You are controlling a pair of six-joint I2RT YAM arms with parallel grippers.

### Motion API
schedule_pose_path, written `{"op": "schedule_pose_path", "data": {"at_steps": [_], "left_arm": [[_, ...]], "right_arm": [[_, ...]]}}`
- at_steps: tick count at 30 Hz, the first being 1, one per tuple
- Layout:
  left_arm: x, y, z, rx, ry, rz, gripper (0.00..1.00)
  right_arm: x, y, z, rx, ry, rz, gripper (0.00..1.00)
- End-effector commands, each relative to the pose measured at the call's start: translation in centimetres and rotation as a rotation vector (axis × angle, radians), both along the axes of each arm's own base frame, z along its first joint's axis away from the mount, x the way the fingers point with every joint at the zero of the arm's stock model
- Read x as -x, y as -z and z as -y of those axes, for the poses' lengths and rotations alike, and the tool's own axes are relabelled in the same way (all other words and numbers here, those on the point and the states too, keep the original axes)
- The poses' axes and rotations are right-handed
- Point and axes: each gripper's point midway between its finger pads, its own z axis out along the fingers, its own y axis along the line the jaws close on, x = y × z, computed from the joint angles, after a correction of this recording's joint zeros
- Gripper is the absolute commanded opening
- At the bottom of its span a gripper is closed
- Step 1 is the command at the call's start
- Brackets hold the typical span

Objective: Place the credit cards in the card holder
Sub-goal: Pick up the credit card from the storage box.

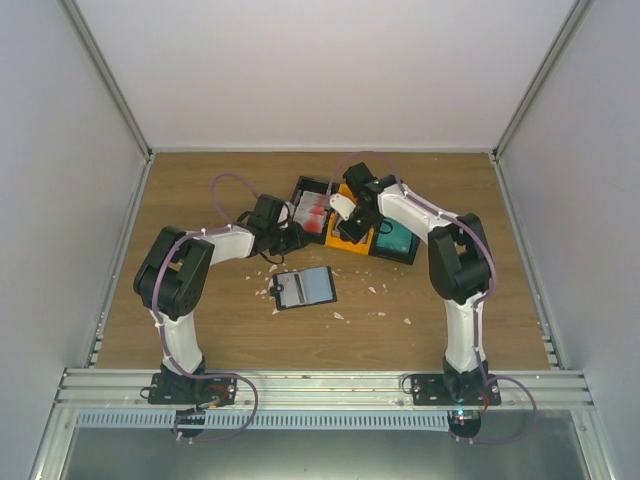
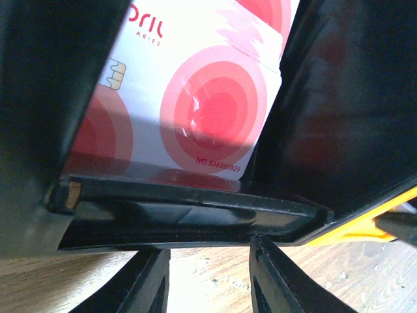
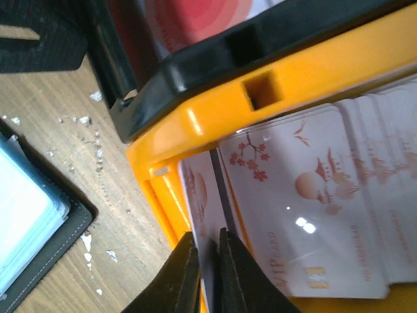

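The card holder (image 1: 303, 288) lies open on the table, bluish-grey inside, and shows at the left edge of the right wrist view (image 3: 32, 222). Red-and-white credit cards (image 2: 195, 98) lie in a black tray (image 1: 312, 208). My left gripper (image 2: 208, 280) is partly open and empty, with its fingertips at that tray's near rim (image 2: 195, 202). Whitish-grey cards (image 3: 313, 208) lie stacked in an orange tray (image 3: 163, 195). My right gripper (image 3: 207, 261) is closing on one whitish-grey card (image 3: 202, 195), on edge at the tray's left end. Teal cards (image 1: 397, 238) lie in a further black tray.
The three trays stand together at the middle back: black, orange (image 1: 350, 238), black (image 1: 405, 250). Small white scraps (image 1: 372, 290) are scattered on the wood around the card holder. Grey walls enclose the table on three sides.
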Motion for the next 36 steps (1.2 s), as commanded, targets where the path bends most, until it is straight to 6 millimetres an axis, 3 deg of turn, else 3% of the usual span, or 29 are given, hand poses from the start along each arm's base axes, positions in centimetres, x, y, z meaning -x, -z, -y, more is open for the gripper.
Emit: {"op": "schedule_pose_path", "data": {"at_steps": [1,3,9,14,20,23,29,32,36], "left_arm": [[-1.4,-1.4,0.0,0.004,-0.006,0.061,0.35],[-1.4,-1.5,0.0,0.004,-0.006,0.062,0.35],[-1.4,-2.0,0.0,0.014,-0.006,0.071,0.36],[-1.1,-4.2,0.0,0.039,-0.008,0.114,0.38],[0.0,-7.5,-0.1,0.093,0.004,0.190,0.40],[1.0,-9.5,-0.1,0.131,0.023,0.238,0.44],[4.5,-12.3,0.2,0.239,0.104,0.301,0.53],[6.7,-12.8,0.2,0.301,0.140,0.298,0.56],[8.7,-12.6,-0.4,0.328,0.132,0.285,0.61]], "right_arm": [[-0.4,-1.8,0.3,0.003,0.021,0.047,0.08],[-0.4,-2.4,0.4,0.000,0.029,0.055,0.01],[-1.3,-5.6,1.0,-0.008,0.095,0.133,0.01],[-2.3,-9.0,0.8,-0.109,0.223,0.196,0.01],[-2.0,-10.4,-0.2,-0.379,0.471,0.073,0.00],[-0.8,-10.7,-1.6,-0.516,0.535,-0.032,0.00],[4.4,-11.8,-4.7,-0.751,0.521,-0.257,0.01],[7.2,-12.0,-5.9,-0.846,0.501,-0.388,0.01],[9.3,-12.1,-6.3,-0.916,0.522,-0.514,0.01]]}}
